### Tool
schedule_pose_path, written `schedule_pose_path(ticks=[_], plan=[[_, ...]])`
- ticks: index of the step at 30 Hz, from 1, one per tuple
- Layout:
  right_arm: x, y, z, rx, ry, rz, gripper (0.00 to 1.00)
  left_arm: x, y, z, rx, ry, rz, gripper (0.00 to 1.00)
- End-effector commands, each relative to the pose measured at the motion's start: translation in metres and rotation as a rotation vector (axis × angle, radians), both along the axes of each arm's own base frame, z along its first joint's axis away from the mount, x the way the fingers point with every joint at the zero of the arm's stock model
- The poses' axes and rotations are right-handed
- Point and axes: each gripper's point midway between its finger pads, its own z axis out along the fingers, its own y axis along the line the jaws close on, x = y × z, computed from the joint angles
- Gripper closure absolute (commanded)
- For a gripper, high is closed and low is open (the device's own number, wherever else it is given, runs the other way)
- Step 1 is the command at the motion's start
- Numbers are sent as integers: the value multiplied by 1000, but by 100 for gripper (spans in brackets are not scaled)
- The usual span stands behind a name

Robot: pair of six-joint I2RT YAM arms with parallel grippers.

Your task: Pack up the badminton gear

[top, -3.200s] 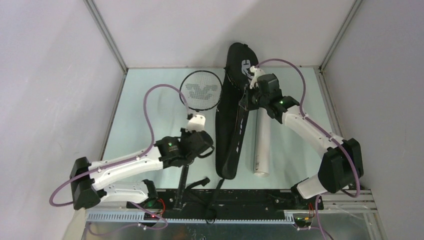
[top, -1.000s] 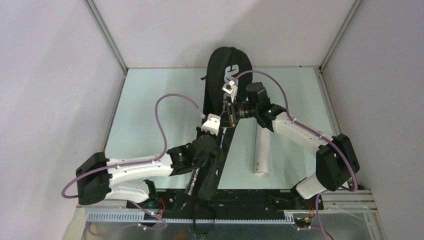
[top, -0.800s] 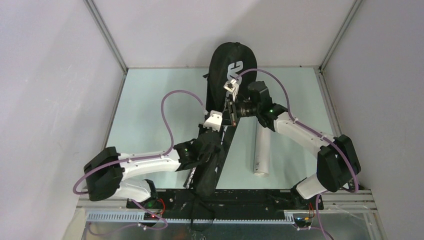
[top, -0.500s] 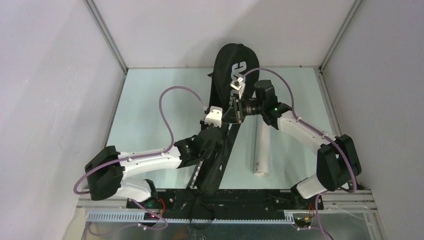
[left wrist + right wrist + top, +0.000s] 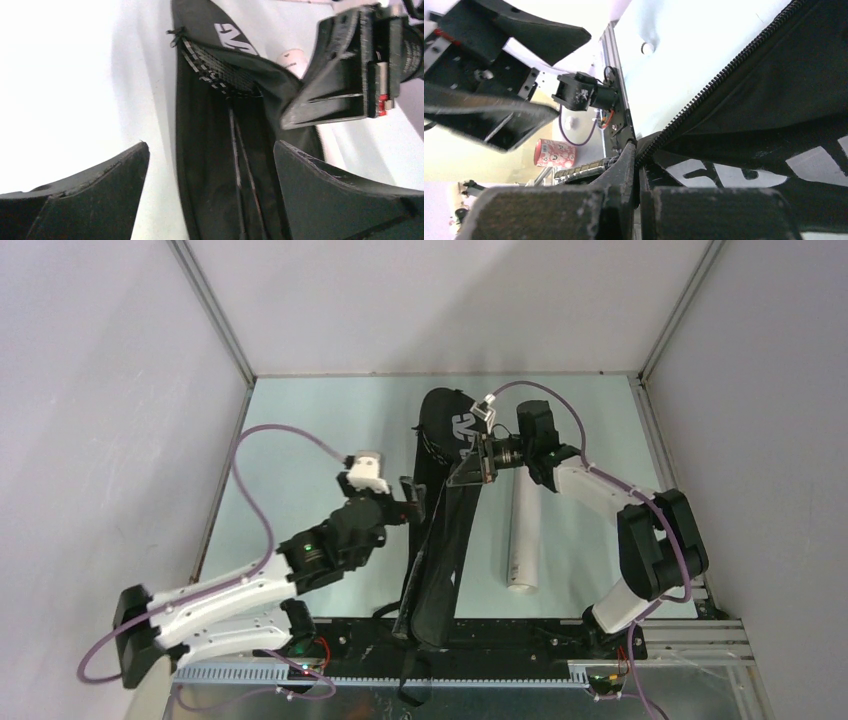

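Observation:
The black racket bag [image 5: 440, 540] lies lengthwise down the middle of the table, its head end far. Its side is open; racket strings [image 5: 220, 70] and two thin shafts [image 5: 239, 165] show inside. My left gripper [image 5: 411, 500] stands open just left of the bag, holding nothing; in the left wrist view the gripper [image 5: 211, 146] has the bag [image 5: 210, 190] between its spread fingers. My right gripper [image 5: 465, 472] is shut on the bag's zipper edge [image 5: 684, 115] near the head end, jaws pressed together [image 5: 637, 165]. The long white tube [image 5: 522, 535] lies right of the bag.
The bag's strap [image 5: 410, 680] hangs over the near rail between the arm bases. Grey walls with metal posts close in the table on three sides. A red patterned can [image 5: 554, 152] stands off the table beyond the rail.
My left gripper has opened, let go of the bag's lower part and risen. The bag's head end has sunk lower. My right gripper keeps its hold and has shifted toward the near side.

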Motion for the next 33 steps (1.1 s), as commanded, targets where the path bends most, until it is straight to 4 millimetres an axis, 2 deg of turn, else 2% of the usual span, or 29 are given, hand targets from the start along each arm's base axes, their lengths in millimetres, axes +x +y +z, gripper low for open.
schedule_pose_path(ticks=[1,2,4,5,6,7,11,13,14,15,19,20,23,24,25,26,28,29,30,31,33], plan=[[-3,1,42,143,-110,77,100,-7,42,-33,-70,123,81,0],[-4,2,43,156,-104,76,100,-5,46,-41,-95,153,78,1],[-7,1,44,176,-93,85,100,-8,53,-71,-97,200,54,2],[-9,1,44,183,-84,94,100,-7,50,-71,-123,192,33,2],[-12,2,45,202,-82,102,100,-6,51,-84,-127,219,10,2],[-15,2,44,210,-73,118,100,0,47,-80,-167,199,0,2],[-27,4,52,277,-64,173,100,23,45,-91,-207,218,-30,2],[-38,5,66,327,-84,227,100,37,39,-93,-202,218,-45,2],[-40,6,63,333,-73,240,100,46,34,-90,-201,213,-49,2],[-44,6,69,351,-75,257,100,53,33,-90,-194,211,-48,2],[-47,12,57,342,-45,284,100,92,15,-89,-193,201,-62,2],[-49,12,56,341,-48,293,100,100,18,-91,-200,209,-50,2],[-54,14,60,344,-64,308,100,125,11,-106,-238,264,-53,3],[-54,14,60,345,-66,309,100,127,6,-108,-268,284,-86,6],[-55,13,61,345,-71,312,100,133,1,-112,-284,287,-103,14],[-56,14,62,346,-73,313,100,132,-5,-112,-310,298,-142,18],[-55,14,61,345,-70,311,100,134,-16,-112,-346,301,-195,37],[-54,14,60,344,-66,309,100,136,-20,-110,-358,289,-211,56],[-53,14,59,341,-61,306,100,135,-22,-109,-362,288,-226,69],[-52,13,57,338,-57,303,100,133,-21,-108,-361,284,-228,91],[-46,13,52,329,-38,287,100,129,-13,-103,-346,270,-200,99]])
